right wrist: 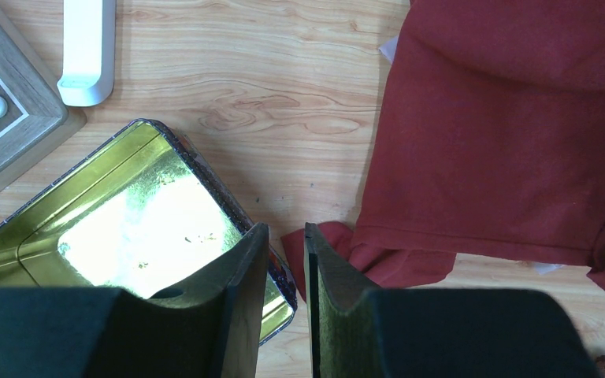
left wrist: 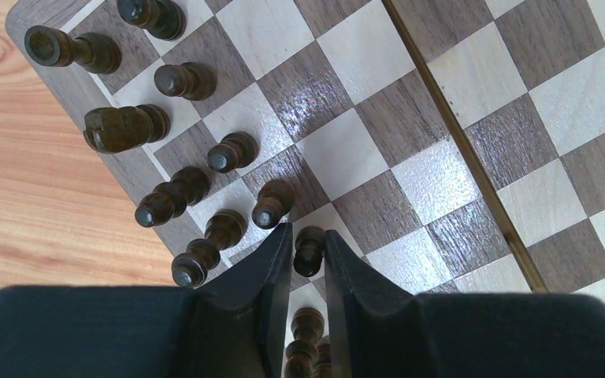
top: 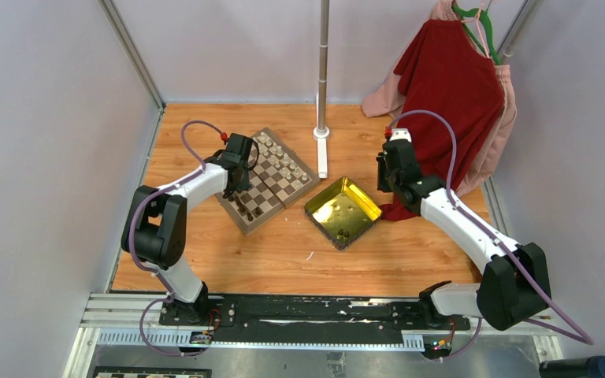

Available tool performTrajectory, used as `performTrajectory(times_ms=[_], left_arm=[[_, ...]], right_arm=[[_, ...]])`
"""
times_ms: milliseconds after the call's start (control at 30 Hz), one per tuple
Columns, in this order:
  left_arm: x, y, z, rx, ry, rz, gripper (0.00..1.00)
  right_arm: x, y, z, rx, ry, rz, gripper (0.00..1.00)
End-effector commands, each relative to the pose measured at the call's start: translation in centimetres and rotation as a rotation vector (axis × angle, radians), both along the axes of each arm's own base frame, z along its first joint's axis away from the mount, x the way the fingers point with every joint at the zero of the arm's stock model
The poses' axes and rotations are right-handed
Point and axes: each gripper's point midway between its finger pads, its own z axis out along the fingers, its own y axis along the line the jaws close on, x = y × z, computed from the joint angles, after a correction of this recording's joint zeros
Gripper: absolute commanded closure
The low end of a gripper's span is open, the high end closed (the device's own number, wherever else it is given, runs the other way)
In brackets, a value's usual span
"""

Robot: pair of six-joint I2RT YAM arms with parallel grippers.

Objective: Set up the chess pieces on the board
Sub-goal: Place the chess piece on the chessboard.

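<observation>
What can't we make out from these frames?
- Left wrist: whether the left gripper grips the dark pawn or merely flanks it; its fingers hide the contact.
- Left wrist: dark pieces at the bottom edge, cut off between the fingers.
- Top: piece types on the board, too small; left arm covers part.
- Right wrist: yellow tin's near corner, behind the right gripper.

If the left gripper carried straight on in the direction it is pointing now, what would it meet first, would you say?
Most likely the dark pawn standing between the fingertips of the left gripper, then the board right under it. Whether the gripper is touching that pawn is unclear in the wrist view.
</observation>
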Motion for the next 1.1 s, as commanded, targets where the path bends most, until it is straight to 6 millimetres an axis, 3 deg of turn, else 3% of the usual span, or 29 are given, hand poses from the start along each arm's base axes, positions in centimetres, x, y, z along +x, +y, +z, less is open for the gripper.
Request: performTrajectory(times_ms=[0,1067], left_arm=[[0.2,0.7,-0.1,0.019,0.004,0.011,0.73],[0.8,0.5,2.4,0.007,-0.041,0.012,0.69]], right_arm=[[0.3,-0.2,0.7,0.024,-0.007,-0.026,0.72],[-0.4,-0.3,0.7,0.034,-0.011,-0.028,0.72]])
